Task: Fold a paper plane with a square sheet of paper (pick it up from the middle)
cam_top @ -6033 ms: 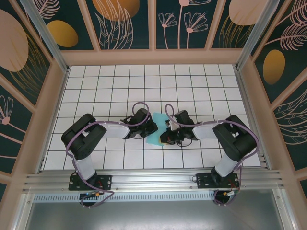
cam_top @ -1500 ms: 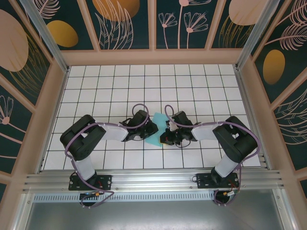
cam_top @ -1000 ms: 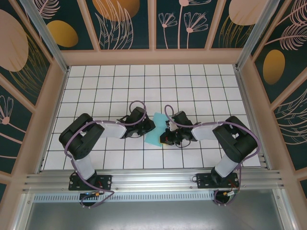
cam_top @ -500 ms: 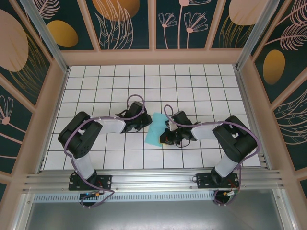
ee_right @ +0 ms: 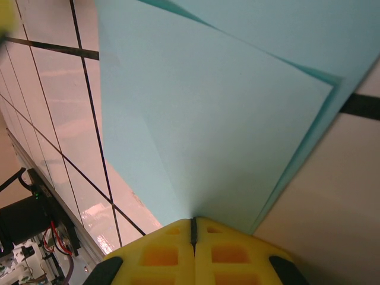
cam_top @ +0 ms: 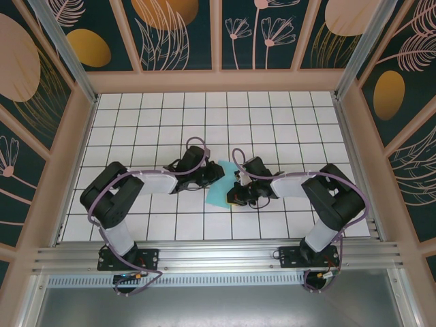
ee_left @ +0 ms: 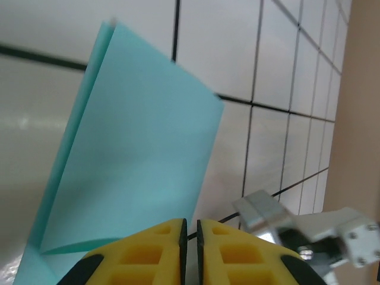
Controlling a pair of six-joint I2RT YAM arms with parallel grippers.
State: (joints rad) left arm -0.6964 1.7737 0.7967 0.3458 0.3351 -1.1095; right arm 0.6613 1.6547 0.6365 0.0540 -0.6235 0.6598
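The turquoise sheet of paper (cam_top: 219, 193) lies folded on the white grid table (cam_top: 272, 122), near its centre, between the two grippers. The wrist views show at least two layers with offset edges (ee_left: 142, 154) (ee_right: 208, 119).

Right gripper (cam_top: 233, 196): yellow fingers pressed together (ee_right: 193, 219), clamping the paper's edge.

Left gripper (cam_top: 214, 177): at the sheet's left edge, yellow fingers nearly together with a narrow slit between them (ee_left: 191, 222). It cannot be told whether they pinch the paper.
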